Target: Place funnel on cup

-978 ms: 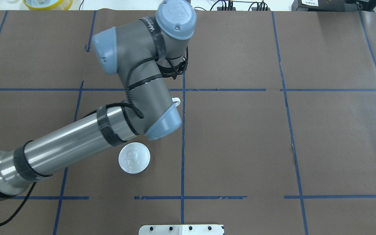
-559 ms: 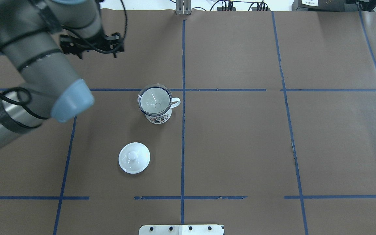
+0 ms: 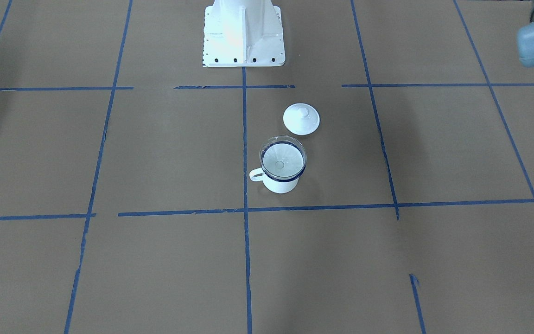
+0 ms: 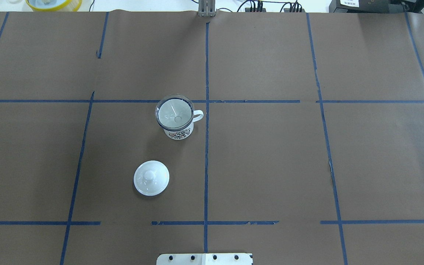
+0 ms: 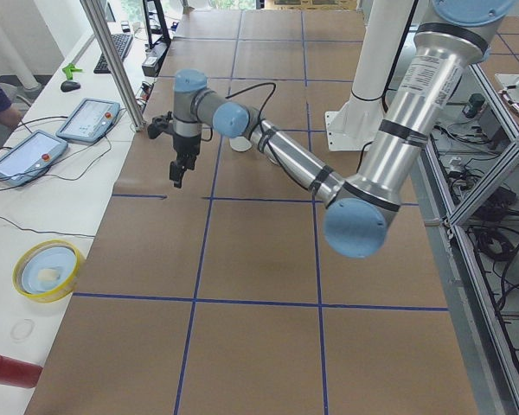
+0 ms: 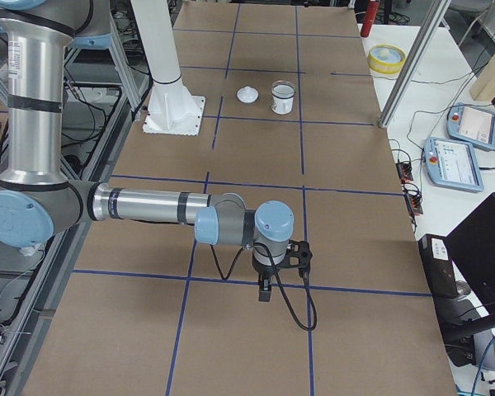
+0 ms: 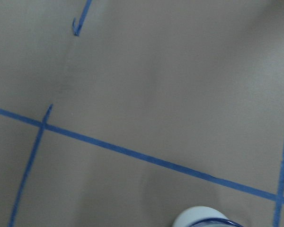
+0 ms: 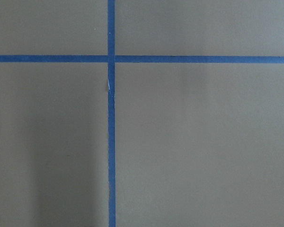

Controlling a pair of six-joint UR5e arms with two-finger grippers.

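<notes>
And there it is: the funnel [image 4: 174, 111] sits in the mouth of the cup [image 4: 179, 131]. Its clear cone rests on the dark blue rim and the spout points down inside. It looks level, as far as the overhead and front-facing views let us judge. The cup stands upright on the surface [image 4: 271, 165] with its handle toward the centre tape line, and nothing touches it. The white knobbed lid [image 4: 151, 177] lies on its own, nearer the robot's base and apart from the cup.

Now, the arms. Neither one shows in the overhead view. The left fingers [image 5: 178, 177] hang above the surface on the robot's left, well apart from the cup. Their wrist camera catches only a sliver of blue rim at the bottom of its view. We see nothing in them, and they are spread wide. The right fingers [image 6: 265, 293] hover low near a tape crossing at the other end of the surface, far from the cup. They are wide apart too.

Our call is that the placement itself looks done. All that seems left is for the arms to settle out of the way.
</notes>
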